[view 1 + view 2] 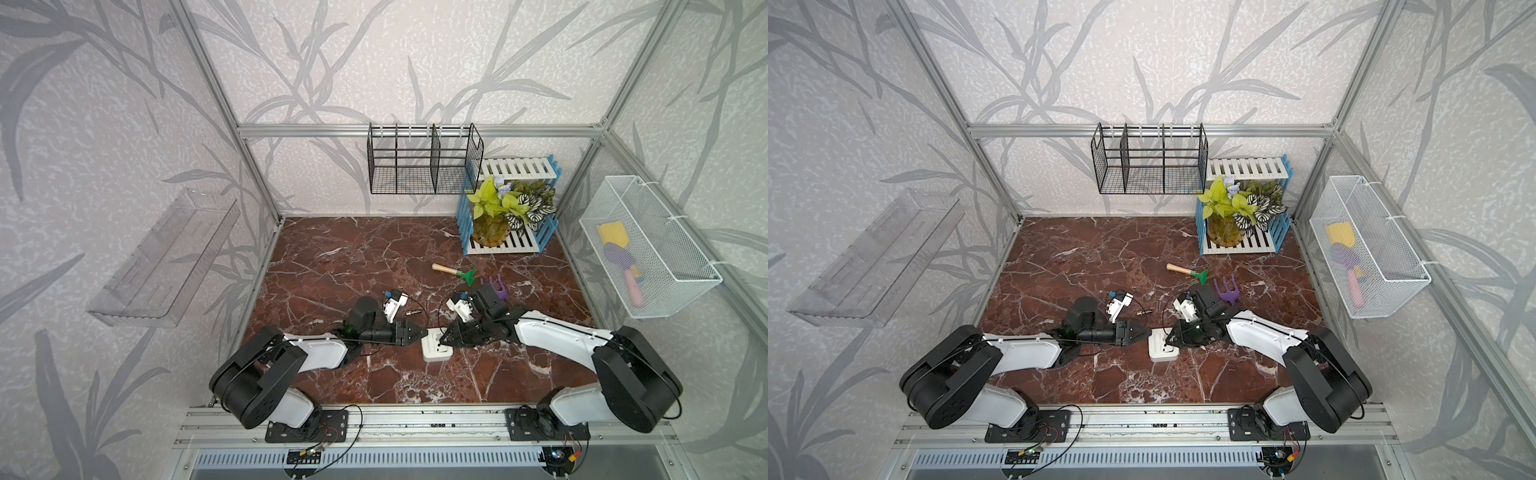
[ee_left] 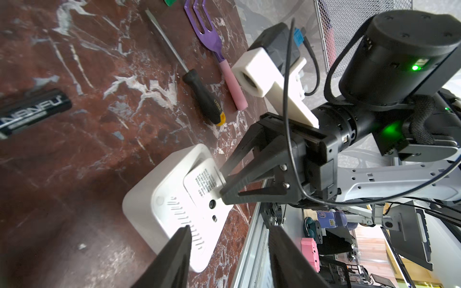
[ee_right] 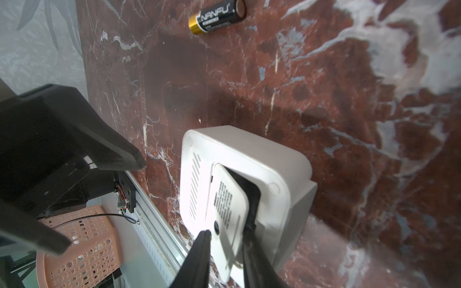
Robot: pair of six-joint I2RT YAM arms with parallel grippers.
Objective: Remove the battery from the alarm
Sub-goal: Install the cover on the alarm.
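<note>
now — batt (image 3: 217, 17) out, r gripper (image 3: 226, 229) pinching cover (image 3: 224, 199)

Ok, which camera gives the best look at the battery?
The right wrist view: the battery lies on the marble table, its gold end and NANFU label sharp. The left wrist view blurs it and cuts one end off at the frame edge. In both top views it is only a tiny dark cylinder.

The left arm (image 1: 320, 353) and right arm (image 1: 557, 336) stretch low toward each other, tips almost meeting. The left gripper (image 1: 424, 332) holds nothing, jaws apart. The right gripper (image 1: 441, 340) pinches a tilted cover plate (image 3: 225, 207) between narrow jaws.
</note>
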